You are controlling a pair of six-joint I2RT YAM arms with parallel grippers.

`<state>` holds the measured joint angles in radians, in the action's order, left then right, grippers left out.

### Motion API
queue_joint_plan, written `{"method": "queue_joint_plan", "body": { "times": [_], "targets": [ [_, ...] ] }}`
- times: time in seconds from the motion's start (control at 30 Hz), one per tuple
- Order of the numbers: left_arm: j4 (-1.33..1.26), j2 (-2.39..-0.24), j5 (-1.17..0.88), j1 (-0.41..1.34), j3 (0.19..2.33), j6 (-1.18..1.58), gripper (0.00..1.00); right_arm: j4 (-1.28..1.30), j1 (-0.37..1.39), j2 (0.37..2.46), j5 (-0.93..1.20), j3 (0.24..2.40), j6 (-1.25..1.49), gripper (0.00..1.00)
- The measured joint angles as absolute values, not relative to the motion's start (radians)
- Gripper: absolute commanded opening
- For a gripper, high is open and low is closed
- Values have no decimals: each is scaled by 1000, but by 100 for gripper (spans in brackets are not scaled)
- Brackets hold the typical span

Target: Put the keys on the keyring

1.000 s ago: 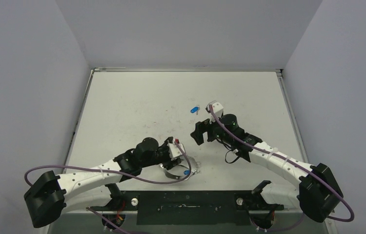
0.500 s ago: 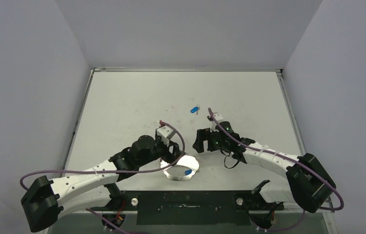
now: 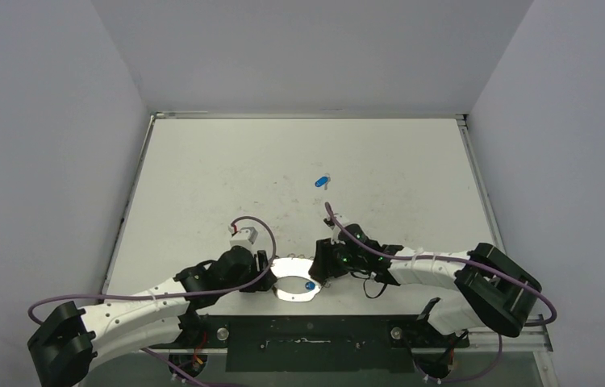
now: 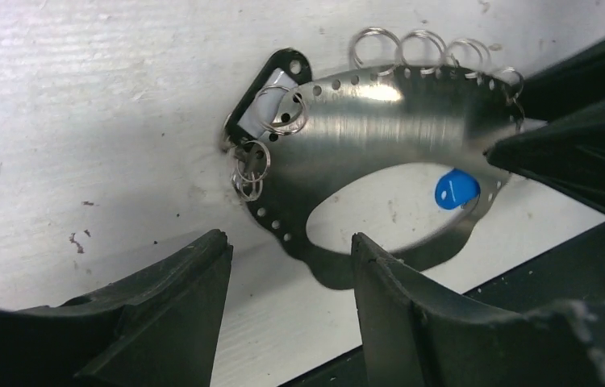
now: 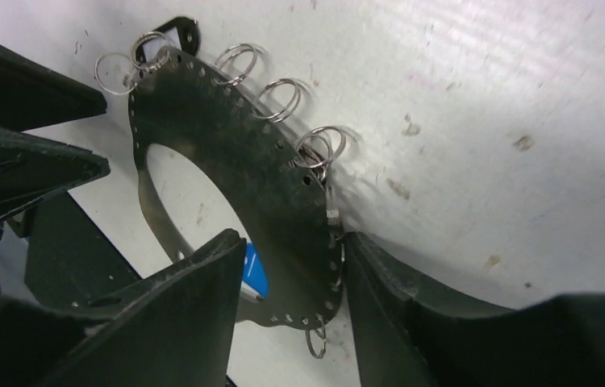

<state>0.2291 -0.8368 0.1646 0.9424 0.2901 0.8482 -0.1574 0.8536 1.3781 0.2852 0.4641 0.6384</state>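
The keyring (image 3: 291, 288) lies flat near the table's front edge, a wide silver crescent (image 4: 380, 113) with small loops (image 4: 412, 48) along its rim and a black clasp (image 4: 283, 64). One blue-capped key (image 3: 310, 285) (image 4: 455, 189) rests at its inner edge. A second blue key (image 3: 321, 181) lies apart, farther back. My right gripper (image 3: 321, 269) (image 5: 293, 235) straddles the keyring's band (image 5: 283, 185), with fingers against both edges and the blue key (image 5: 256, 272) by the left finger. My left gripper (image 3: 265, 274) (image 4: 289, 242) stands open just short of the band's opposite end.
The black mounting plate (image 3: 307, 343) runs along the near edge, close under the keyring. Purple cables (image 3: 162, 298) loop beside both arms. Grey walls enclose the table (image 3: 219, 177) on three sides.
The right arm came down toward the front edge and its jaws narrowed round the keyring's band. The left arm came down by the left end of the keyring, which now lies flat.
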Motion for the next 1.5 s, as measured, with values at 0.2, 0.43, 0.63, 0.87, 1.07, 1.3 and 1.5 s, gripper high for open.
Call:
{"method": "queue_joint_plan", "body": {
  "times": [0.2,0.43,0.63,0.87,1.07,1.3,1.5],
  "targets": [
    [194,-908,209,936,282,901,41,-181,888,1371,308,423,729,35],
    [-36,-1108,219,841,312,808,37,-147,965,1338,315,406,796,35],
    [-158,-1383,45,689,487,599,42,-229,1058,1446,342,466,823,50],
    [-162,-1416,-85,659,628,417,52,-134,1086,1428,282,544,768,77],
    [-130,-1198,-103,659,590,357,53,47,1042,1222,196,552,613,80],
    [-97,-898,-112,659,419,349,52,41,1008,1051,165,492,291,82],
    [-77,-691,-132,659,275,363,51,-62,1015,1073,245,407,-73,77]
  ]
}}
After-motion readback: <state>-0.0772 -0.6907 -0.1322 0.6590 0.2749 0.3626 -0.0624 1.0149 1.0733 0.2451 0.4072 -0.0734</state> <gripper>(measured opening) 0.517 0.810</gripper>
